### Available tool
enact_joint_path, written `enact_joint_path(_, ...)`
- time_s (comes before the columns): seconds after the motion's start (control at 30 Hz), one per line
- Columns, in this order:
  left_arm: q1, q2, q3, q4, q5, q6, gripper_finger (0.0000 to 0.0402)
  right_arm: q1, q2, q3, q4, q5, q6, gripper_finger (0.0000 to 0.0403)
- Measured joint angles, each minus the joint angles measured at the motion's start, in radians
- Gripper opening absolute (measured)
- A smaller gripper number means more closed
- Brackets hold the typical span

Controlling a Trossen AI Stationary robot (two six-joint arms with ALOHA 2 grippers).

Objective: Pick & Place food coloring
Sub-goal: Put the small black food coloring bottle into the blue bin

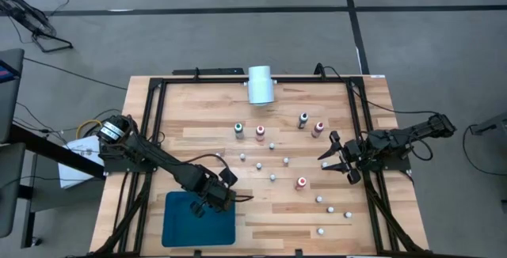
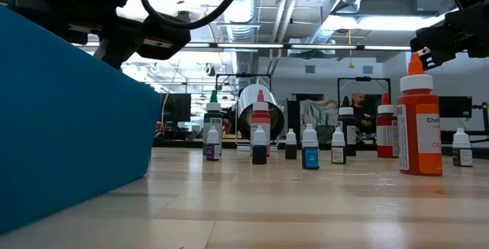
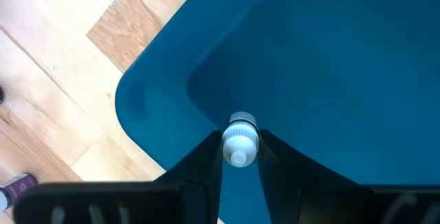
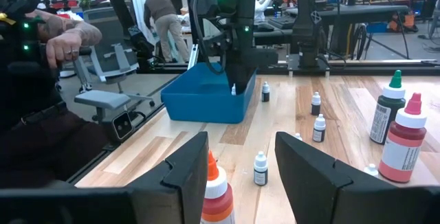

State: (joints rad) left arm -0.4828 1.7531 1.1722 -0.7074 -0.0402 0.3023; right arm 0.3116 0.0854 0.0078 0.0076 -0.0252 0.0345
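Beside loose bottles, white cylinder

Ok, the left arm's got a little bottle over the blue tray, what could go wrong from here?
The left gripper pinches the small bottle only at its white cap, so it could slip or tip on release. It hangs near the blue tray's corner, so it might land on the rim.

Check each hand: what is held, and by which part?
Left hand grips a small bottle at its white cap, above the blue tray. Right hand holds nothing.
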Motion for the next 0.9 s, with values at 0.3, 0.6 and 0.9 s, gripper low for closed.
enact_joint_path(0.3,0.0,0.0,-0.03,0.024,0.0,0.006,0.0073,0.0,0.0,0.0,0.0,0.0,0.0,0.0159)
enact_joint_path(0.6,0.0,0.0,-0.03,0.025,0.0,0.015,0.0073,0.0,0.0,0.0,0.0,0.0,0.0,0.0159)
enact_joint_path(0.9,0.0,0.0,-0.03,0.026,-0.004,0.015,0.0077,0.0,0.0,0.0,0.0,0.0,0.0,0.0159)
